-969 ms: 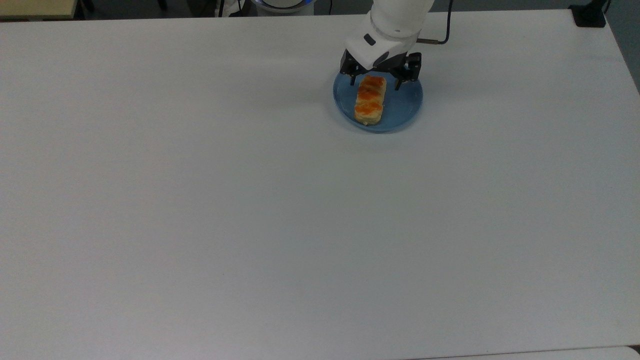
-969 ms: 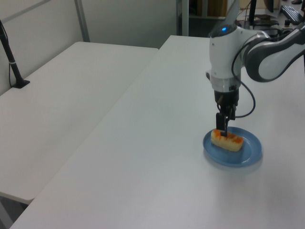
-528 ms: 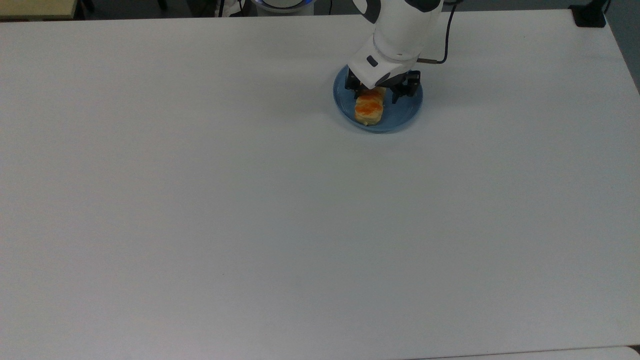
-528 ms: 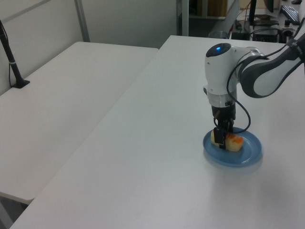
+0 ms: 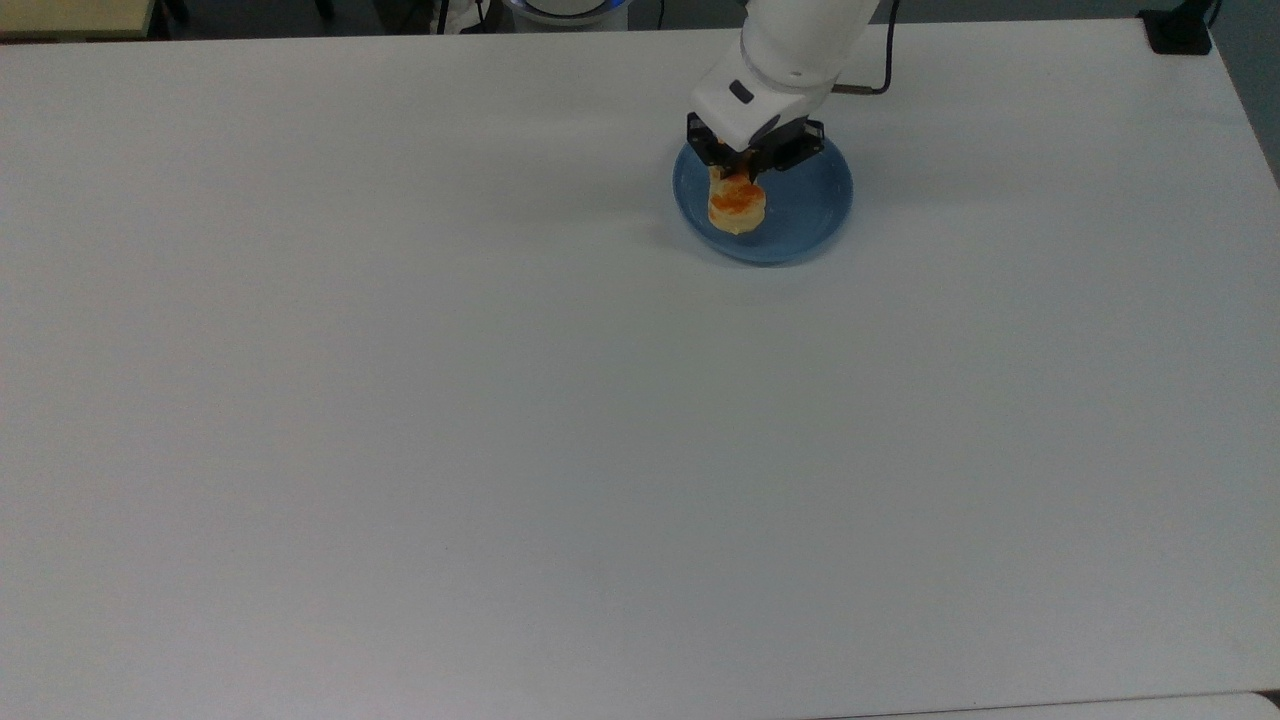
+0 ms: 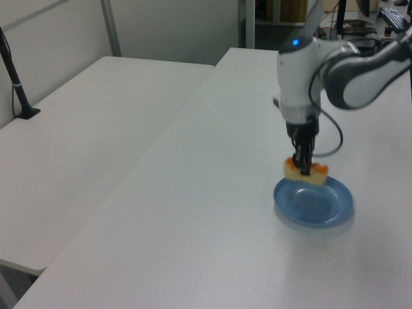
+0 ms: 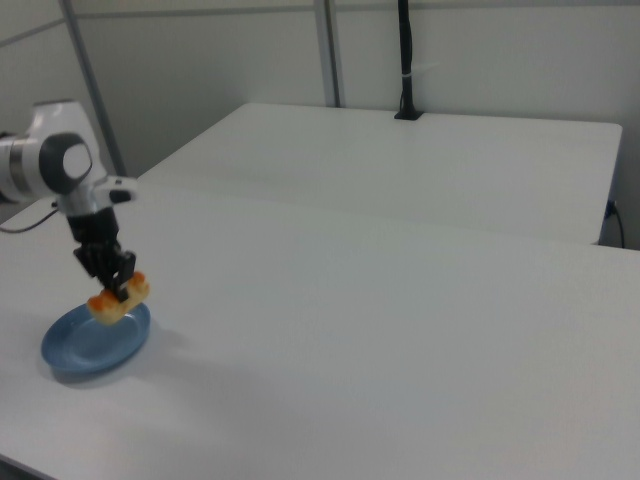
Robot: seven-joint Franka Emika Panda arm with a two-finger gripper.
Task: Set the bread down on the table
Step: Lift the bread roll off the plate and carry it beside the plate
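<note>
- The large plain white tabletop (image 5: 500, 450) lies bare across the near stretch of the top view; this is where the loaf has to end up, and nothing sits on it there yet.
- Farther back, the round blue plate (image 5: 800, 215) now carries nothing. A second ago the loaf lay flat across it; half a second ago the fingers had come down around it.
- The small oblong pale-yellow loaf with orange-brown glazed bumps (image 6: 306, 172) hangs in the air just above the plate, clear of its surface in the left view, one end drooping a little in the right view (image 7: 118, 299).
- The black two-finger gripper (image 6: 302, 166) has closed narrow on the loaf near its middle and has risen with it; earlier its fingers stood wide either side of the loaf's far end.
- I judge the pickup done and the carry about to start: the loaf must travel sideways past the plate's rim and be lowered onto bare tabletop.
- The white arm (image 5: 790, 45) rises behind the plate at the table's far edge.
</note>
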